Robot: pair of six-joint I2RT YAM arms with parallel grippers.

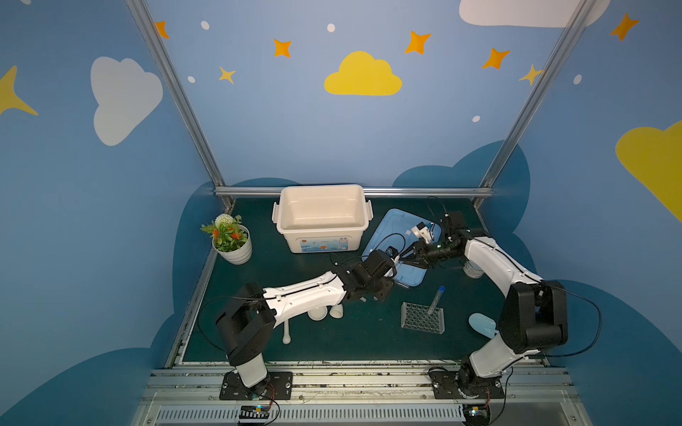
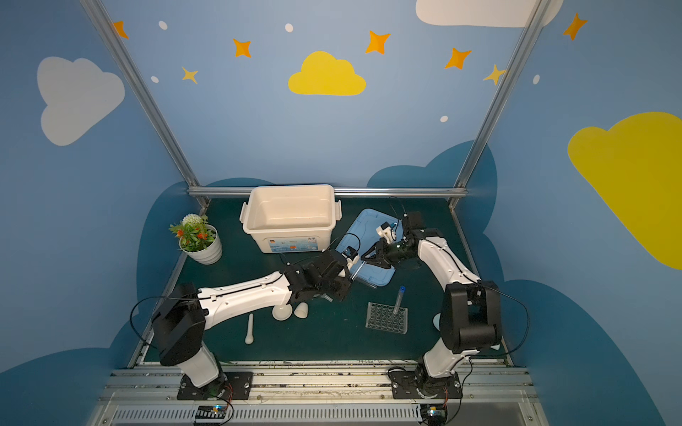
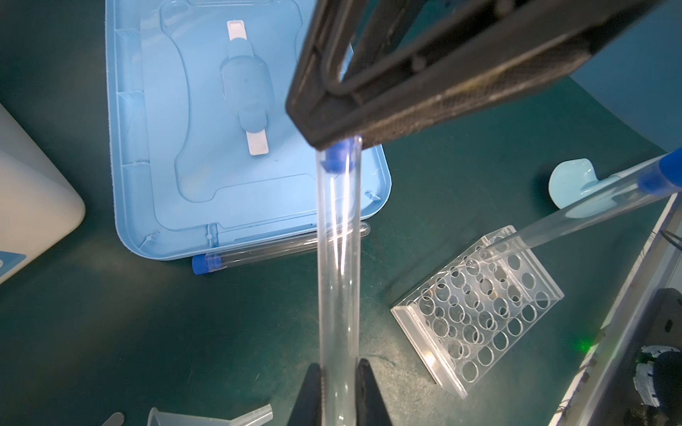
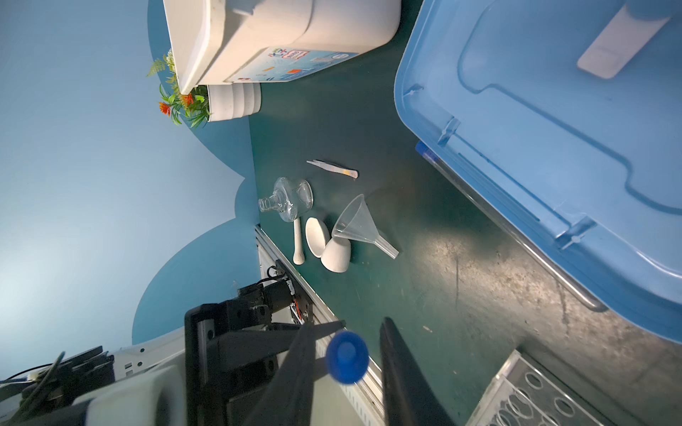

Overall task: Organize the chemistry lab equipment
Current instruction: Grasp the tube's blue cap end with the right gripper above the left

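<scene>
On the left of the dark green surface (image 1: pixel 361 343), the white pestle (image 1: pixel 286 333) lies in the open, while the white bowl (image 1: pixel 318 314) and cup (image 1: pixel 336 311) peek out from under the left forearm (image 1: pixel 306 297). In both top views that forearm hides the round glass flask (image 4: pixel 291 199), metal tweezers (image 4: pixel 332 169) and clear funnel (image 4: pixel 356 225). Only the right wrist view shows them whole, grouped near the bowl and cup. Toward the middle, the left tool (image 3: pixel 339 369) is clamped on a clear test tube (image 3: pixel 338 276), whose lower end is cut off by the frame in the left wrist view. The tube's blue cap (image 4: pixel 347 357) sits between the fingers of the right tool (image 4: pixel 363 324), which stand apart with a gap showing on one side; whether the other finger touches the cap is hard to tell. A second tube (image 3: pixel 280 254) lies along the blue lid (image 3: pixel 147 147) at its edge. Further right, a third tube (image 1: pixel 435 300) leans in the clear holed rack (image 1: pixel 422 319), and the right arm (image 1: pixel 494 265) covers part of the pale blue scoop (image 1: pixel 481 324).
</scene>
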